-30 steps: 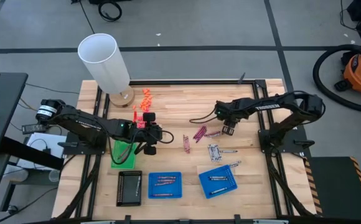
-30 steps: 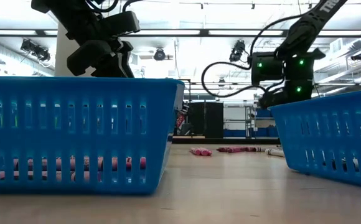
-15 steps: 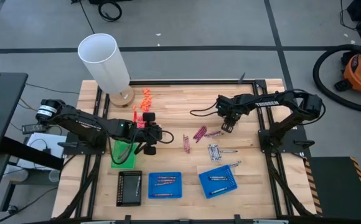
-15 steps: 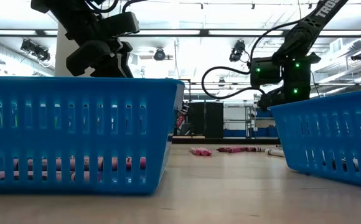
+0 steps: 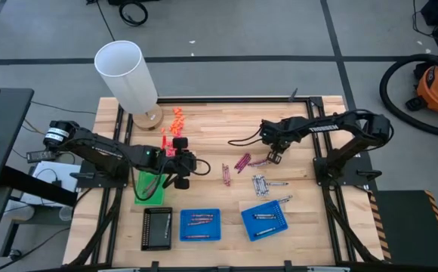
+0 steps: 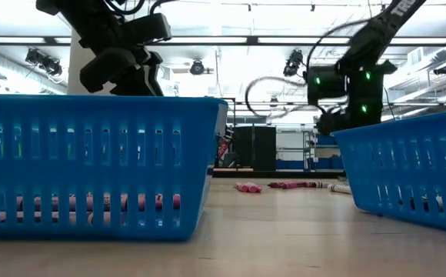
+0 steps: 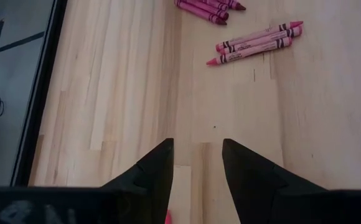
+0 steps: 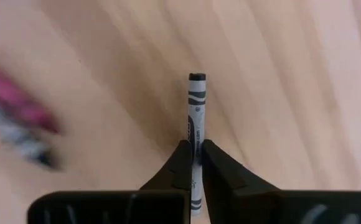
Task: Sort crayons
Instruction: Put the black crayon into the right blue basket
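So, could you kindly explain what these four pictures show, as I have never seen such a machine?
It is a robot with two dark arms at a wooden table. One camera looks straight down, one sits at table level, and one rides on each wrist. Loose crayons lie mid-table; two blue baskets near the front edge hold some already. The right gripper is shut on a grey crayon, seen in its own wrist camera. The left gripper is open and empty above bare wood, with pink crayons ahead of it.
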`<act>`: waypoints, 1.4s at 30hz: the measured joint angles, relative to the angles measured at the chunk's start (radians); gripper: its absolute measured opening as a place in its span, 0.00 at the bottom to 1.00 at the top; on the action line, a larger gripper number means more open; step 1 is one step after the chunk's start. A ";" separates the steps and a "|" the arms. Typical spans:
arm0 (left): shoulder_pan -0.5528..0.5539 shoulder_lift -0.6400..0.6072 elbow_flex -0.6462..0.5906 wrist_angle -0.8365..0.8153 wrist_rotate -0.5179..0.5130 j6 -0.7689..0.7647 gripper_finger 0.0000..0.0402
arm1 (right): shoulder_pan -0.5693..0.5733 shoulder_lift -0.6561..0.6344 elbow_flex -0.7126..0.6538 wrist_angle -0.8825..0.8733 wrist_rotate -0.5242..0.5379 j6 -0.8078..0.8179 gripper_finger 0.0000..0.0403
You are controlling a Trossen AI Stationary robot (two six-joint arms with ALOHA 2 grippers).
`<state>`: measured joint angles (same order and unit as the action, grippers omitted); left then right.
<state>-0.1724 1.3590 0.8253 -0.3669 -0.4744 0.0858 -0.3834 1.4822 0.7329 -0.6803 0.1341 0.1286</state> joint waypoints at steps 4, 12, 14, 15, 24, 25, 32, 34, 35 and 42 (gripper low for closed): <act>0.000 0.003 0.000 0.050 0.000 -0.085 0.37 | 0.031 -0.009 0.038 -0.016 -0.005 0.012 0.10; -0.067 0.060 -0.011 0.191 0.082 -0.208 0.37 | 0.174 -0.019 0.141 -0.017 -0.128 0.052 0.10; -0.095 0.076 -0.032 0.237 0.084 -0.211 0.37 | 0.234 -0.030 0.161 -0.020 -0.163 0.053 0.10; -0.108 0.083 -0.039 0.244 0.084 -0.215 0.37 | 0.266 -0.039 0.168 -0.015 -0.182 0.054 0.10; -0.163 0.095 -0.048 0.272 0.083 -0.255 0.37 | 0.579 -0.094 0.177 0.044 -0.285 0.105 0.10; -0.165 0.095 -0.048 0.276 0.083 -0.256 0.37 | 0.611 -0.094 0.177 0.056 -0.285 0.123 0.10; -0.155 0.095 -0.048 0.329 0.082 -0.285 0.37 | 0.787 -0.092 0.177 0.135 -0.204 0.286 0.10; -0.154 0.095 -0.048 0.356 0.082 -0.287 0.37 | 0.825 -0.075 0.177 0.139 -0.177 0.320 0.10; -0.154 0.095 -0.048 0.368 0.082 -0.287 0.37 | 0.844 -0.061 0.177 0.139 -0.167 0.337 0.10; -0.154 0.138 -0.049 0.527 0.081 -0.286 0.37 | 0.916 0.074 0.177 0.198 -0.161 0.398 0.10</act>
<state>-0.3267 1.4974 0.7761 0.1602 -0.3935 -0.1998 0.5322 1.5559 0.9096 -0.4822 -0.0273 0.5265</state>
